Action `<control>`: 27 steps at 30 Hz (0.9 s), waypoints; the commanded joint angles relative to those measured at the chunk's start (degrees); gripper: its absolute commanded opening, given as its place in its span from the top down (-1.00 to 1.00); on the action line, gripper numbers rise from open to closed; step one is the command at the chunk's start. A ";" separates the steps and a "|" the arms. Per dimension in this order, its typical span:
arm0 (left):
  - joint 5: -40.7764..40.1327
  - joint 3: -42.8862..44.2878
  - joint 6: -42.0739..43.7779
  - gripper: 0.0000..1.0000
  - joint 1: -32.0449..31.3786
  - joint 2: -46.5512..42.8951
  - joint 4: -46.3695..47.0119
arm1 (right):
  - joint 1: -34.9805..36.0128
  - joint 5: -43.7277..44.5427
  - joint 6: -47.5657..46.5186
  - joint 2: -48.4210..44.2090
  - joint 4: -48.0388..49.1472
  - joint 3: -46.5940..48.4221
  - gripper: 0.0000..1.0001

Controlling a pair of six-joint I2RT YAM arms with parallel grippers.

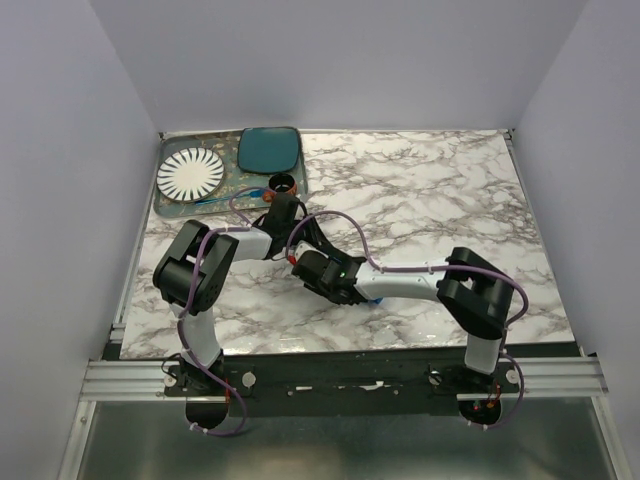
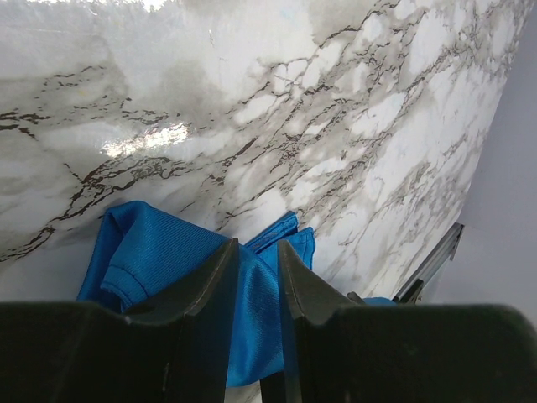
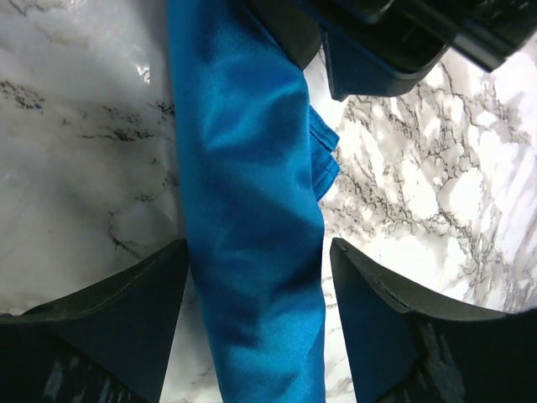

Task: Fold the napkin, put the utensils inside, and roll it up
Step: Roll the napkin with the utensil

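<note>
**A:** The left pincer (image 2: 256, 252) is clenching the napkin (image 2: 159, 252), with blue cloth bunching up in its grip.

**B:** And the right pincer (image 3: 256, 252) is standing released, its fingers (image 3: 126, 311) straddling the same strip of cloth without squeezing it.

**A:** Where is the napkin sitting?

**B:** It's trailing onto the tabletop (image 1: 430, 200), around the middle toward its near edge. From above it's mostly hiding under both arms.
</note>
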 commanded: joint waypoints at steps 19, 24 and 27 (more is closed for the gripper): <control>0.94 9.34 4.13 -0.17 2.87 0.16 -9.19 | -7.06 -18.14 7.12 -2.72 2.66 -4.07 0.29; 0.86 16.65 5.97 -0.25 4.81 -0.19 -13.77 | -11.81 -30.78 10.64 -3.95 4.59 -5.30 0.32; 0.94 18.85 6.42 -0.26 5.69 -1.07 -15.27 | -15.07 -38.06 13.27 -4.74 6.61 -6.71 0.33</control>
